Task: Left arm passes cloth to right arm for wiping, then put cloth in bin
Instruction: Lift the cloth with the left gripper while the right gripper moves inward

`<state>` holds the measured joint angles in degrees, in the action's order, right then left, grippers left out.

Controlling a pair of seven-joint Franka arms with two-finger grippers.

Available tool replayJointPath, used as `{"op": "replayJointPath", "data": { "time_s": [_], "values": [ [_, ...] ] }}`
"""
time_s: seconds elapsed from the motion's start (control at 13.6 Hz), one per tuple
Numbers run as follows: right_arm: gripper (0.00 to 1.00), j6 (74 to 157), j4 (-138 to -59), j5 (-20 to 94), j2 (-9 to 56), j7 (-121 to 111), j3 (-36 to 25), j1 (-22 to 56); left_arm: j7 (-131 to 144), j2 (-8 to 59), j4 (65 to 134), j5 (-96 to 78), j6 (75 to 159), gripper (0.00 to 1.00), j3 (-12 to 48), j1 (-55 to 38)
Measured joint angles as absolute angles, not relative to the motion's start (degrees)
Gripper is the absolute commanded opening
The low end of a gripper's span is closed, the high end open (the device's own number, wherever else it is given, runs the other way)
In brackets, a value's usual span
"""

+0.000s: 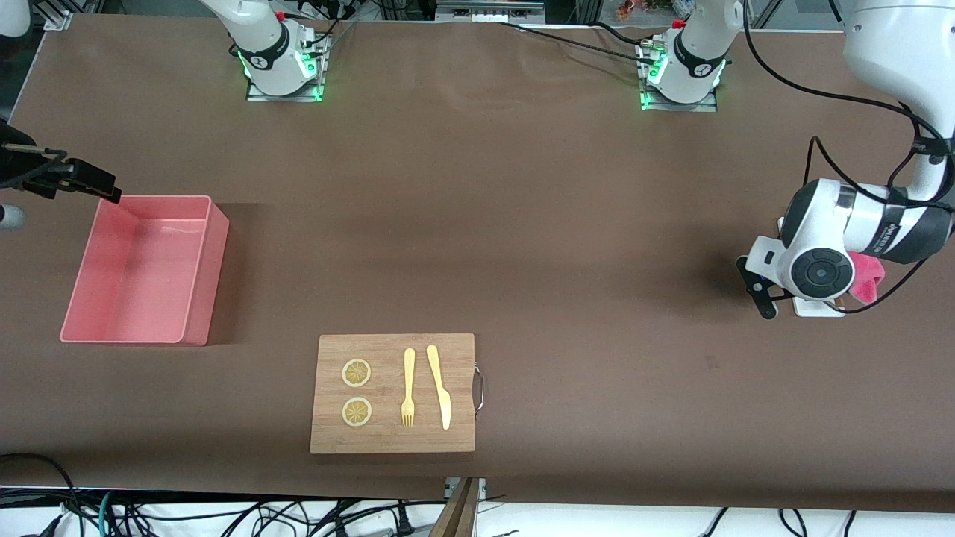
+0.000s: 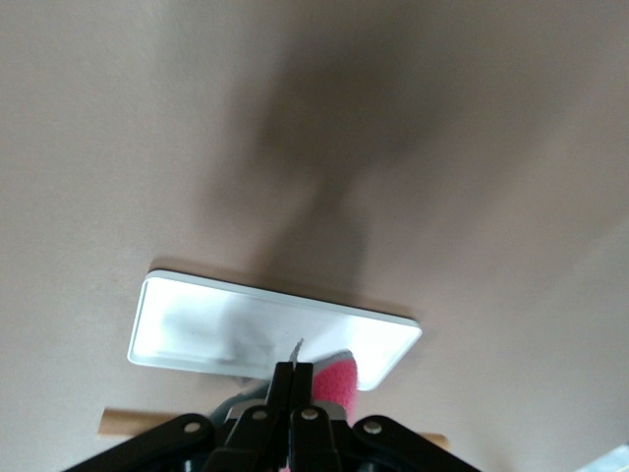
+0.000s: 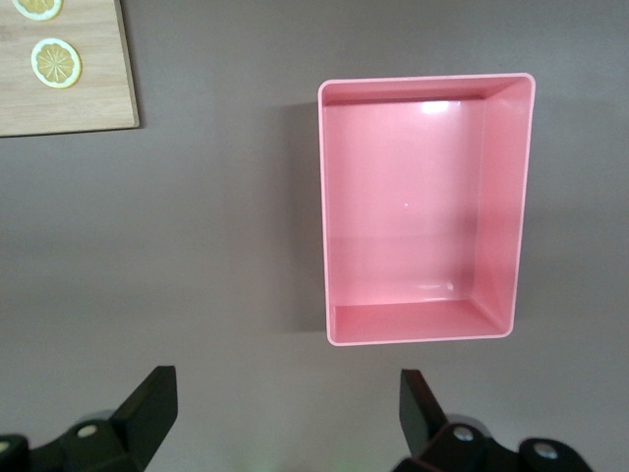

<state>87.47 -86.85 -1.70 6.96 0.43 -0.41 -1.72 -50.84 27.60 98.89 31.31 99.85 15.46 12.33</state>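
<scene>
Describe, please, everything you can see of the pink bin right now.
The bin is a pale pink rectangular tub of smooth, glossy plastic with rounded corners and plain walls. It stands upright and empty on the brown table toward the right arm's end, apart from the wooden cutting board. Nothing touches it; the open right gripper hangs above the table beside it.

From the front I see only a corner of the cloth (image 1: 867, 277); the left arm (image 1: 843, 239) hides most of the white tray (image 1: 817, 307).
</scene>
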Motion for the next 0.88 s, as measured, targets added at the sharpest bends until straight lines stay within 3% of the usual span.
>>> {"op": "replayJointPath", "data": {
  "time_s": [0.44, 0.88],
  "values": [
    [0.99, 90.07, -86.82, 6.02, 11.44, 7.32, 0.09, 0.43, -47.77, 27.16, 86.26, 14.78, 85.29, 0.00, 15.94, 7.73],
    [0.99, 98.09, -86.82, 17.08, 16.32, 30.84, 0.67, 4.05, -27.66, 27.18, 81.74, -3.67, 82.95, 0.00, 16.06, 3.22]
  ]
}}
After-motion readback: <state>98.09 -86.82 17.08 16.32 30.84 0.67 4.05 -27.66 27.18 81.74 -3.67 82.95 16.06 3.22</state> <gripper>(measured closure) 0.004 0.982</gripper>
